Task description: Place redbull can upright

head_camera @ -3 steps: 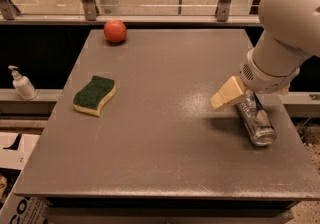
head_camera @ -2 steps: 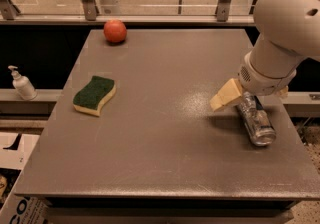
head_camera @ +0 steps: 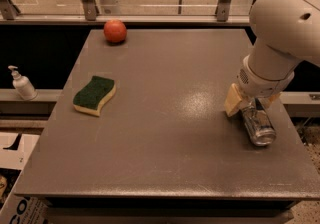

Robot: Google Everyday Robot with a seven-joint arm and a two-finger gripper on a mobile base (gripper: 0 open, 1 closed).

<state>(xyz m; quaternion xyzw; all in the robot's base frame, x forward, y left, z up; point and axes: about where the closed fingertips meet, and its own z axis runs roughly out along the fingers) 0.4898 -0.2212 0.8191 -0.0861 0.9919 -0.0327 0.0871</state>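
Observation:
The redbull can [head_camera: 258, 127] is a slim silver can lying on its side near the right edge of the grey table [head_camera: 165, 133], with one end facing the front. My gripper [head_camera: 251, 102] is down over the can's far end. One cream finger [head_camera: 233, 101] is at the can's left side and the other is at its right side. The jaws are closing on the can, which rests on the table. My white arm [head_camera: 285, 33] hides the can's far end.
A green and yellow sponge [head_camera: 95, 95] lies on the left of the table. A red apple [head_camera: 115, 31] sits at the far left corner. A white pump bottle [head_camera: 22, 83] stands on a ledge off the left side. The table's right edge is close to the can.
My arm has shifted slightly down over the can. The fingers sit closer around the can's far end. The can has not moved.

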